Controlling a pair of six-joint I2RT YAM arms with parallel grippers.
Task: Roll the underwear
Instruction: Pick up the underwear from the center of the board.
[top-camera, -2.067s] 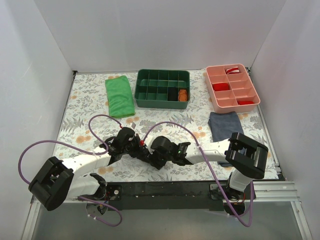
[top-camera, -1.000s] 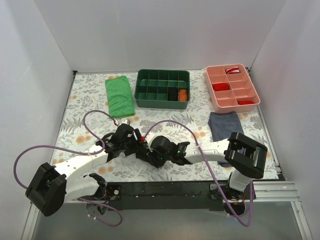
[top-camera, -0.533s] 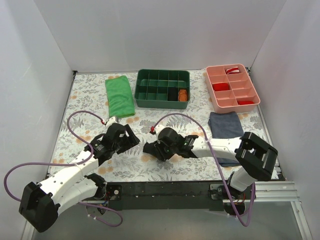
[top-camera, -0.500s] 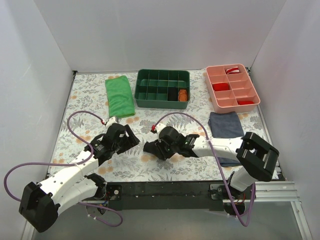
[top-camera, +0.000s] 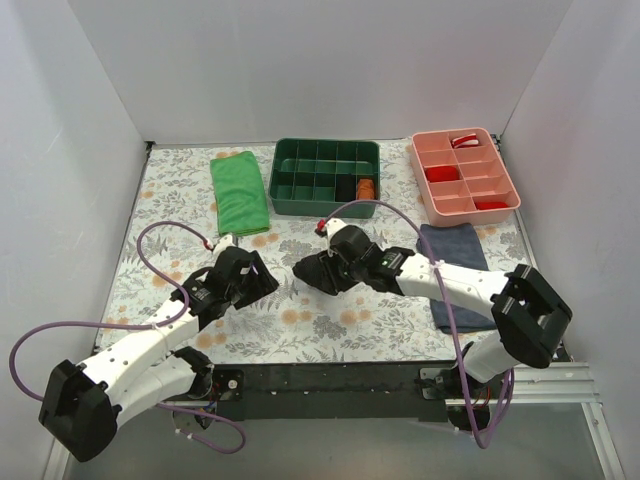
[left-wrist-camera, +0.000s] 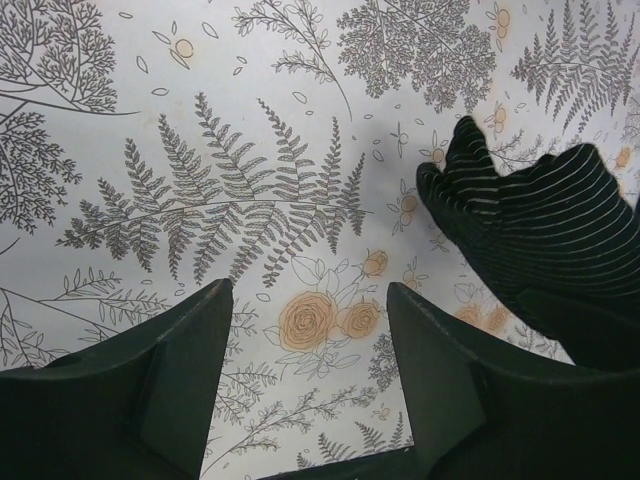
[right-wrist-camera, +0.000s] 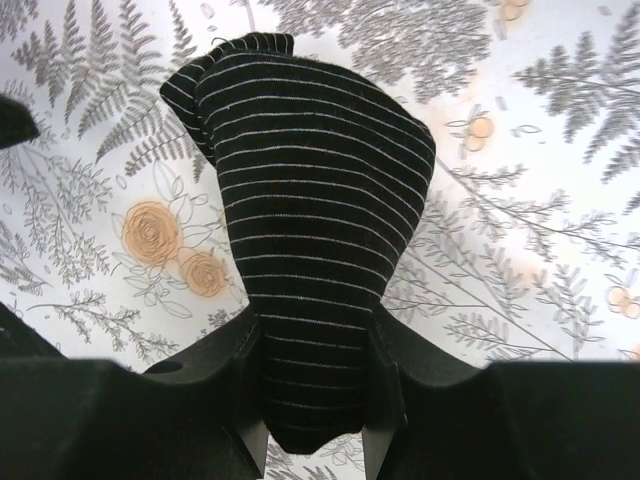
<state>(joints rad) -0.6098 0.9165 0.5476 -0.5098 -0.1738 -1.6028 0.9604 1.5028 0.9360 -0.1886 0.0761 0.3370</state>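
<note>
The underwear (top-camera: 310, 270) is a black, pale-striped bundle bunched into a roll, and my right gripper (top-camera: 327, 268) is shut on it near the middle of the table. From the right wrist, the underwear (right-wrist-camera: 312, 190) bulges out past the jaws, pinched at its narrow end by the right gripper (right-wrist-camera: 315, 330). My left gripper (top-camera: 262, 281) stands open and empty just left of the bundle, apart from it. In the left wrist view, the left gripper (left-wrist-camera: 308, 292) has only the flowered cloth between its fingers, with the underwear (left-wrist-camera: 535, 215) at the upper right.
A bright green folded cloth (top-camera: 240, 192) lies at the back left. A dark green divided tray (top-camera: 325, 210) sits at the back centre, and a pink divided tray (top-camera: 470, 213) at the back right. A navy folded garment (top-camera: 452, 250) lies on the right, behind the right arm.
The right gripper has carried the underwear bundle away from the near edge, towards the back. The left gripper has drawn off to the left of the bundle and has held still for the last half second.
</note>
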